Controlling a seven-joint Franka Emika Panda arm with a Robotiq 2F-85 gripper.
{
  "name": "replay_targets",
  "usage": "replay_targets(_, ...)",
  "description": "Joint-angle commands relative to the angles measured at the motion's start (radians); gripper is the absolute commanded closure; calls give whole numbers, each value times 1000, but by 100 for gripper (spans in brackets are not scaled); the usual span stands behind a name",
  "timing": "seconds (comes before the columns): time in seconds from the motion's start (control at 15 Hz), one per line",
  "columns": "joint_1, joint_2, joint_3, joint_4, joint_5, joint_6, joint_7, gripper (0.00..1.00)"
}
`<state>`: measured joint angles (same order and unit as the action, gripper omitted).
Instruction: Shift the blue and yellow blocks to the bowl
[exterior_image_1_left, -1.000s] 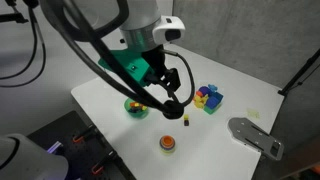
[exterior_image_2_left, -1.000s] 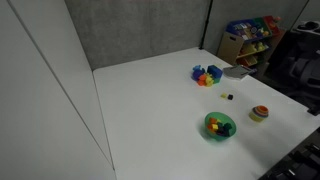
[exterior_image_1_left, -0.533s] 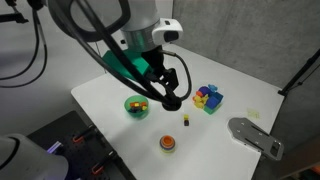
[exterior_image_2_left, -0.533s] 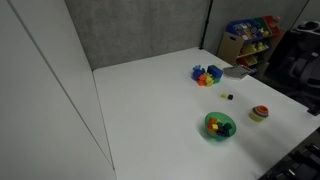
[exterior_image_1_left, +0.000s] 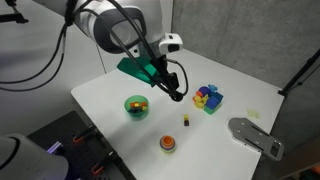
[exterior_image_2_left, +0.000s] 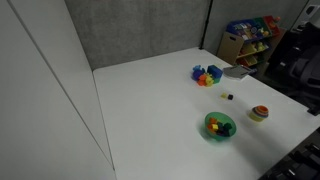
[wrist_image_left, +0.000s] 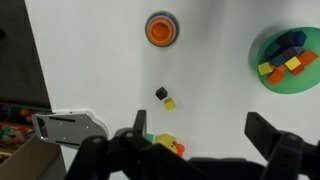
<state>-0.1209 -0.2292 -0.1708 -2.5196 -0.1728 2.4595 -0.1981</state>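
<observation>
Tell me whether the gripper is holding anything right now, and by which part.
Nothing is held. The gripper is open, its fingers wide apart with nothing between them, up above the table.

Bright, even light leaves only faint shadows on my white worktop (wrist_image_left: 90, 70). All views are coarse and soft; in the wrist view my end effector (wrist_image_left: 200, 148) is a dark, blurred silhouette.
</observation>
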Motion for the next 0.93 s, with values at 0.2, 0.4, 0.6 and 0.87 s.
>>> replay_targets(0.2,4,301,20,146,71,177,32,0)
replay_targets(0.4,1,434,31,224,87,222,61,0)
replay_targets(0.6,1,557,33,314,91,241,116,0)
replay_targets(0.87,3,709,27,449,124,218,216,0)
